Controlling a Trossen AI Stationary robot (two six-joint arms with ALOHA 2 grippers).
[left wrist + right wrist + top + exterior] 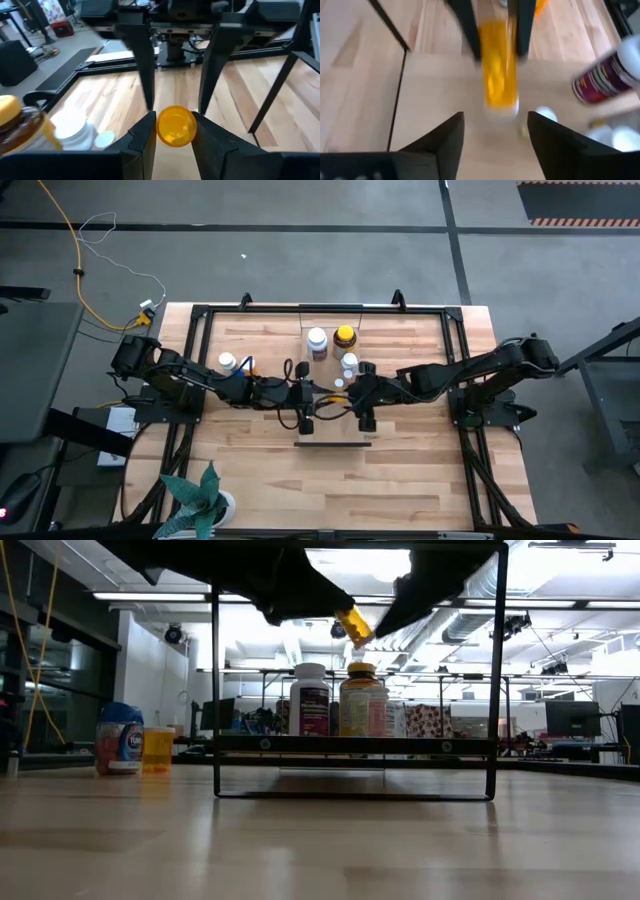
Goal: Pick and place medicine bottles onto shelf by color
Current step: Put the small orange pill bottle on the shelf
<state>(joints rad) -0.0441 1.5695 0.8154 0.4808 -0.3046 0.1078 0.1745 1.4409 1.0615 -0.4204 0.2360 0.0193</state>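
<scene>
Orange is the colour of the small bottle [175, 125] now in hand: I find the left gripper [172, 134] pinching it between its fingers, above the shelf [350, 744] near that shelf's middle. In the low view the bottle hangs tilted, clear of the shelf surface, so I judge it not yet placed. The right gripper [492, 131] faces the same bottle from the opposite side with its fingers spread and the bottle still between them; I read this as a handover just completed or a release, though I cannot say which from these views alone. On the shelf, toward its far end, a white bottle with a dark label [317, 341] and an amber bottle with a yellow cap [345, 337] stand upright side by side; the low view shows them standing on the shelf, as far as I can tell. Two small white-capped bottles [348, 363] stand near the right gripper, on the shelf. Left of the shelf, a blue-capped bottle [120, 738] and a small yellow-orange one [158, 749] wait on the table. By my assessment several bottles already sit on the shelf; the task is well under way, with the held bottle next and the two left of the shelf remaining.
</scene>
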